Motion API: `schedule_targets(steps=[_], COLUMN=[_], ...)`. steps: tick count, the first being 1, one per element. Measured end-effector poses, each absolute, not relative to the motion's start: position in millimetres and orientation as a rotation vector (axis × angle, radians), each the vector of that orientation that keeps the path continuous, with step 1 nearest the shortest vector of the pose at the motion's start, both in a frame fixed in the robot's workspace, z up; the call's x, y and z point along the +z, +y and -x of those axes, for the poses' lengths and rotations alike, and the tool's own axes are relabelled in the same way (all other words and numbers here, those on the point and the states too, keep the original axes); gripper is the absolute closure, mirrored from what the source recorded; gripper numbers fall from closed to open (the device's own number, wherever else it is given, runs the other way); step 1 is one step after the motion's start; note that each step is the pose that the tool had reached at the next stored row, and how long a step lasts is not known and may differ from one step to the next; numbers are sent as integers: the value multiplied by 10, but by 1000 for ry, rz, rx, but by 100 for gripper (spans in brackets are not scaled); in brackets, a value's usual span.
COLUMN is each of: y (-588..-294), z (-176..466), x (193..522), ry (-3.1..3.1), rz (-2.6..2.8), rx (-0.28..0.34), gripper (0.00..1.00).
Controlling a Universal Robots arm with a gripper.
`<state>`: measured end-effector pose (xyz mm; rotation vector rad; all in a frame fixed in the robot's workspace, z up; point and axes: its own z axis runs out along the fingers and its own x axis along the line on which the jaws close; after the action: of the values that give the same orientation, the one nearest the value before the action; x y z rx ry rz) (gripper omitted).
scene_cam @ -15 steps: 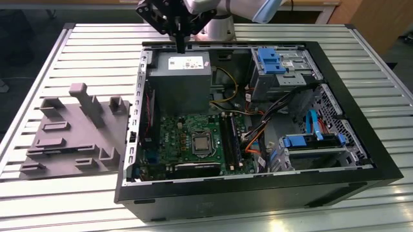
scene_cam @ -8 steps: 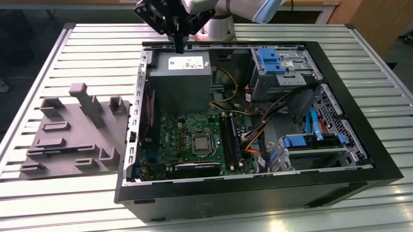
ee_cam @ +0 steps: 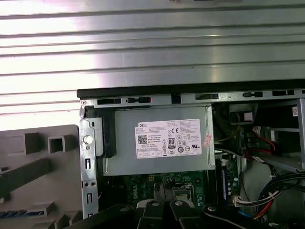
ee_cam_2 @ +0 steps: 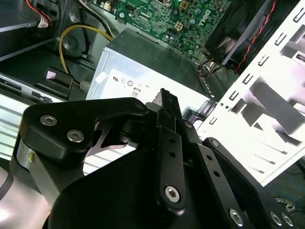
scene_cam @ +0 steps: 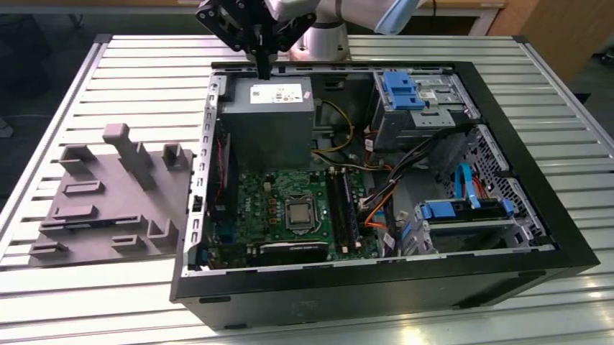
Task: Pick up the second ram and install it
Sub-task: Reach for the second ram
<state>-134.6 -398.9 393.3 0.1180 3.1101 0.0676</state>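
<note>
My gripper (scene_cam: 261, 70) hangs over the far edge of the open computer case (scene_cam: 537, 237), just above the grey power supply (scene_cam: 267, 118). In the second wrist view its black fingers (ee_cam_2: 165, 102) lie pressed together with nothing showing between them, so it looks shut and empty. Two long, dark, narrow strips (scene_cam: 340, 207) stand in the memory slots to the exterior view's right of the silver processor (scene_cam: 299, 213) on the green motherboard (scene_cam: 259, 194). I cannot tell which of them is the second ram.
A grey plastic fixture (scene_cam: 106, 208) with upright posts lies on the slatted metal table (scene_cam: 125, 72) at the exterior view's left of the case. Blue drive brackets (scene_cam: 403, 90), cables (scene_cam: 384, 194) and a drive cage (scene_cam: 461, 215) crowd the case's other side. The power supply's label (ee_cam: 167, 138) faces up.
</note>
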Motion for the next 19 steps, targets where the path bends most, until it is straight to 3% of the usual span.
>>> schedule_targets(steps=[19], y=[-3989], z=[1418], x=[3933], ry=[3109], rz=[-118], rx=[68], gripper=[89])
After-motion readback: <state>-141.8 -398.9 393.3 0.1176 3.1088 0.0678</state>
